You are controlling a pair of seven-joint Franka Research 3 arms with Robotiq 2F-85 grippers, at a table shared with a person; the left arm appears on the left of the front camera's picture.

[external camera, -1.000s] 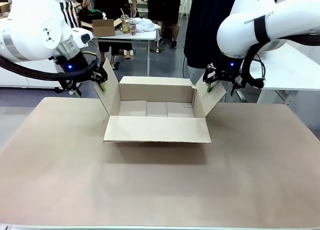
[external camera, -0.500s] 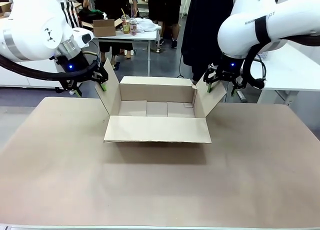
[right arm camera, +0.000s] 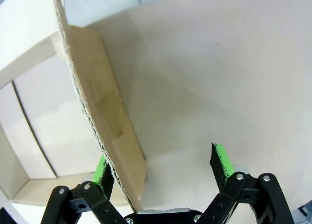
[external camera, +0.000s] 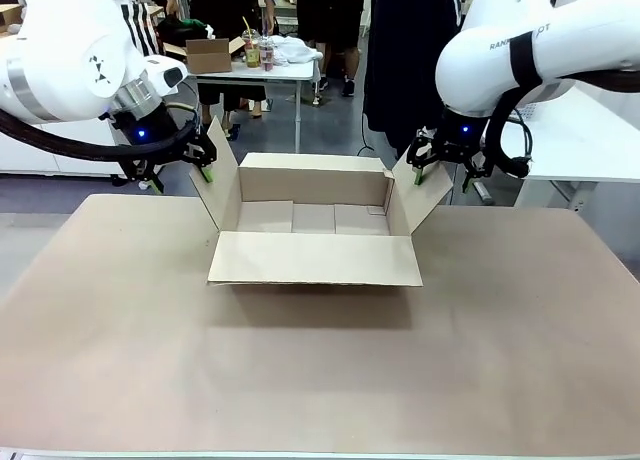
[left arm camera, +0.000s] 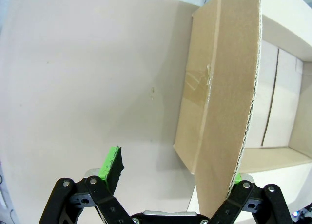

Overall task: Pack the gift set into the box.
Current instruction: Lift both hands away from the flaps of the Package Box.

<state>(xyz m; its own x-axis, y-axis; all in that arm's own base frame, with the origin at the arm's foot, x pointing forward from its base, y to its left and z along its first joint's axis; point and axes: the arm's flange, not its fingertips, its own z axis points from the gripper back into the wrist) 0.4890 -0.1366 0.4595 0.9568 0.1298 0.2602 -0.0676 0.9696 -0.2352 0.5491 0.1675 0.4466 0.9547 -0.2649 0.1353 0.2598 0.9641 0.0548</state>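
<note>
The box (external camera: 315,260) stands open in the middle of the table, its front flap folded out flat and its side flaps slanting upward. My left gripper (external camera: 203,160) is open at the top of the left flap (left arm camera: 229,87), which runs between its fingers close to one green pad. On the other side, my right gripper (external camera: 425,163) is open astride the right flap (right arm camera: 102,121), again with the cardboard near one pad. From the wrists, the left gripper (left arm camera: 173,168) and right gripper (right arm camera: 161,164) both show wide gaps. The gift set is out of view.
A person in dark clothing (external camera: 405,50) stands just beyond the box at the far edge. Farther back, a white table (external camera: 250,70) carries a small cardboard box and cups. Bare brown tabletop (external camera: 320,380) stretches in front of the box.
The person in dark clothing behind the box has shifted slightly to the left. Both arms and the box have stayed put.
</note>
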